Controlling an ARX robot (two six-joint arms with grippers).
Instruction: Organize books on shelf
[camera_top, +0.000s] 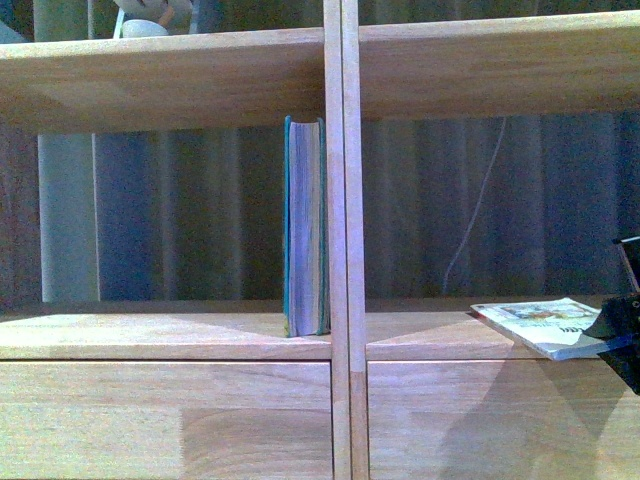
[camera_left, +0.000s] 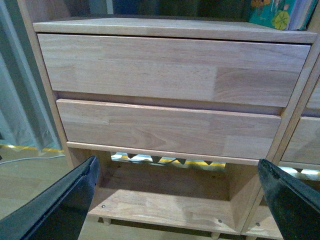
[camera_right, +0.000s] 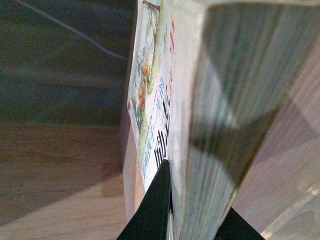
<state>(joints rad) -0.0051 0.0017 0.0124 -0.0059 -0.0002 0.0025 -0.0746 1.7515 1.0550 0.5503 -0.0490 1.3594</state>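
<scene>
Print on the paperback (camera_right: 156, 107) (dark characters) unreadable.

Our left end effector (camera_left: 177, 164) has two glossy black fingers (camera_left: 60, 205), broad, tapering to blunt tips; our right end effector (camera_right: 196, 200) shows narrower, pointed black wedges.

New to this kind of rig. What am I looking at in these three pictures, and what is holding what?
A robot with two arms faces a light-wood shelf. The front view comes from its body: a teal book stands upright against the central divider, in the left cubby. The other two views come from wrist cameras. The right gripper is shut on a thin paperback at the front of the right cubby's board; its wrist view shows the pages up close. The left gripper is open and empty, facing two drawer fronts.
</scene>
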